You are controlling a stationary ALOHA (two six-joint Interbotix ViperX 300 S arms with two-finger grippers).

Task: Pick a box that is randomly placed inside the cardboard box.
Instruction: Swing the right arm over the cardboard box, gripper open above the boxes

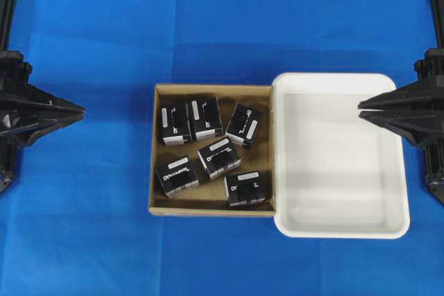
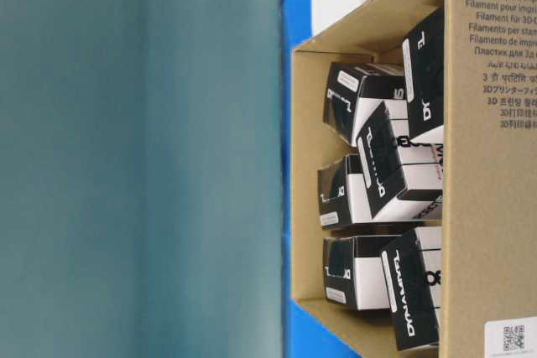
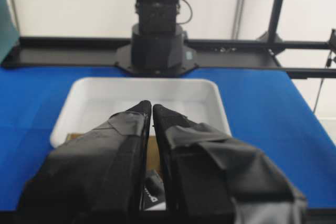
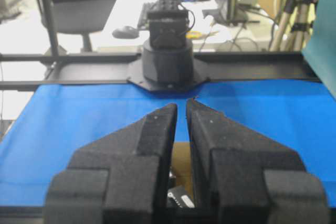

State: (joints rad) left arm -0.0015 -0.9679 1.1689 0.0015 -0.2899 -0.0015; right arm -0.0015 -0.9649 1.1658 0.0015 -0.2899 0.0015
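Observation:
Several small black boxes (image 1: 218,158) with white label strips lie scattered at different angles inside the brown cardboard box (image 1: 208,211) at the table's middle. The table-level view shows the boxes (image 2: 361,98) against the carton's wall (image 2: 487,207). My left gripper (image 1: 82,110) hovers far to the left of the carton, shut, with nothing in it. Over the white tray's right edge my right gripper (image 1: 360,109) is shut to a narrow slit and empty. In the wrist views each gripper (image 3: 152,107) (image 4: 181,106) points toward the carton, and a bit of a box (image 4: 181,198) shows below.
A white plastic tray (image 1: 340,230) sits against the carton's right wall; it also shows in the left wrist view (image 3: 105,90). Blue cloth (image 1: 97,227) covers the table. Black arm bases and frame rails stand at both sides.

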